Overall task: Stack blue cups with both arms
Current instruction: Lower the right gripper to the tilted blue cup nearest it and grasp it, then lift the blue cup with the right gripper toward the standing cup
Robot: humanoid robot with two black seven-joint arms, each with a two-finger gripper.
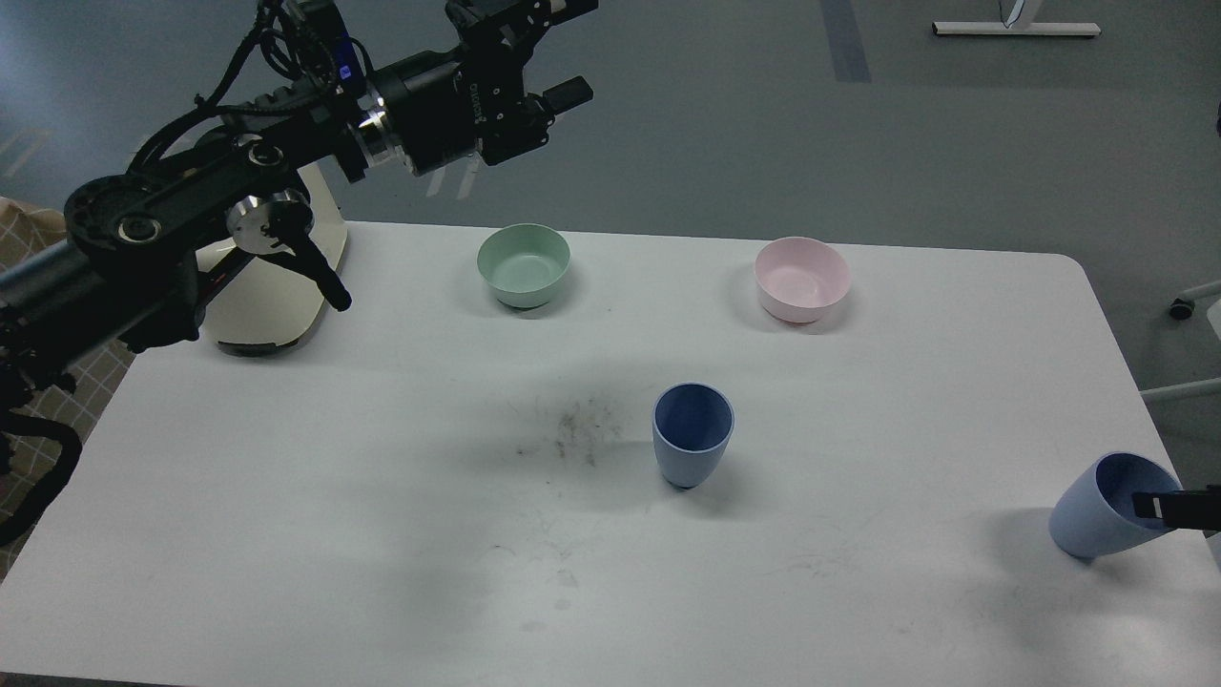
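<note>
left gripper (pixel 558 52) raised high above the far left of the table (pixel 286 534), off the surface. two black fingers apart, one running off the top edge, the other (pixel 569 93) blunt and blocky; spread wide, nothing between them. body glossy black with silver joint rings, looped cables behind.

right gripper (pixel 1183 506) barely in frame at the right edge: only a flat black finger (pixel 1159 505) showing, reaching over the rim into the tilted blue cup (pixel 1097 520). second finger out of view, so cannot tell if clamped on the wall or just resting inside. cup leaning, mouth turned toward the finger, narrow base down on the table near the right edge. matte light-blue plastic, darker blue inside, smooth tapered wall, no handle.

upright blue cup (pixel 693 434) well left of that finger, mid-table, well below and right of the left fingers. same matte tapered tumbler, round rim, dark interior, standing free.

mint-green bowl (pixel 524 264) just below the left fingers' line, far side of table; pink bowl (pixel 801 278) further right, same row. both matte, round, shallow, shorter than the cups.

tabletop white, smooth, rounded corners, with grey scuff marks (pixel 572 429) just left of the upright cup.
</note>
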